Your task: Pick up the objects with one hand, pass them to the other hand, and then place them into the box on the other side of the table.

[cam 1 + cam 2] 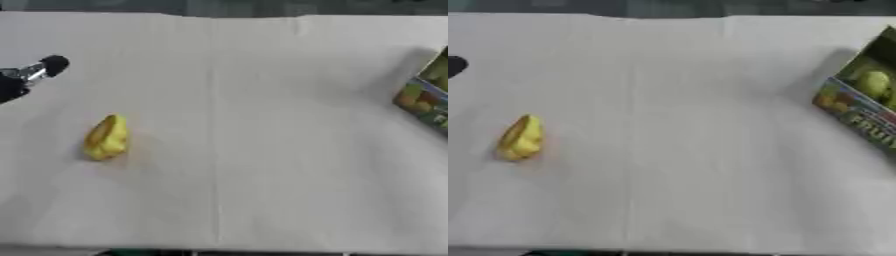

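one yellow fruit [106,138] waiting, ungrasped; left hand [31,72] near, empty, finger spread unclear; next: reach, grasp, pass toward box [861,107].

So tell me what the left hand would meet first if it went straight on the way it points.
The left hand points up and to the right, across bare table. Nothing shows in that line; the yellow fruit lies below it. Its height is unclear.

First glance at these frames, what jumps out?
A yellow fruit lies alone on the left of the pale table. A colourful box sits at the right edge, with a yellow-green item inside. Part of the left hand shows at the left edge, apart from the fruit.
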